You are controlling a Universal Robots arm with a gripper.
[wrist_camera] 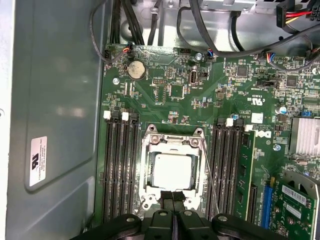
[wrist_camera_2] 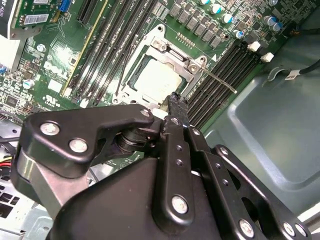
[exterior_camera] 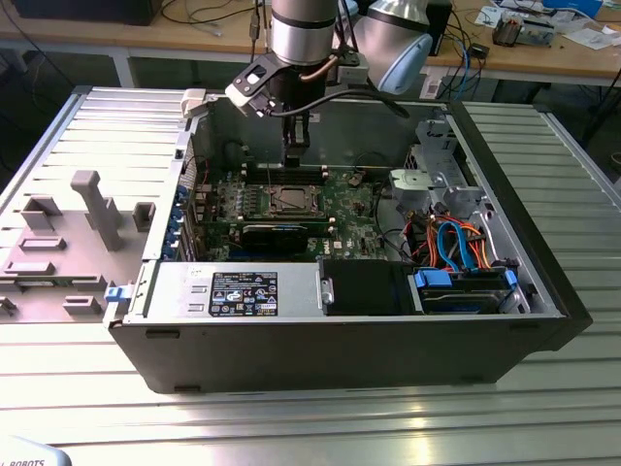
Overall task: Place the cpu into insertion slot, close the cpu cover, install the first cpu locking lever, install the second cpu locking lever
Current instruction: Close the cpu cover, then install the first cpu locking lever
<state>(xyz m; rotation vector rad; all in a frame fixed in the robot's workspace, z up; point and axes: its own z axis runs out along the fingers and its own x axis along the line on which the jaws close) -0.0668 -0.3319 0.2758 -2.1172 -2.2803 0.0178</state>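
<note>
The gripper point(wrist_camera: 172, 197) has its fingers pressed together with nothing between them, the tips well above the cpu cover point(wrist_camera: 150, 150), not touching it. The cover lies flat on the cpu point(wrist_camera: 172, 170), which sits in the insertion slot point(wrist_camera: 148, 201) and shows through the window. A thin locking lever point(wrist_camera: 210, 175) angles away beside the memory slots point(wrist_camera: 225, 165) on the green motherboard point(wrist_camera: 170, 100), inside the open computer case point(exterior_camera: 340, 349)
</note>
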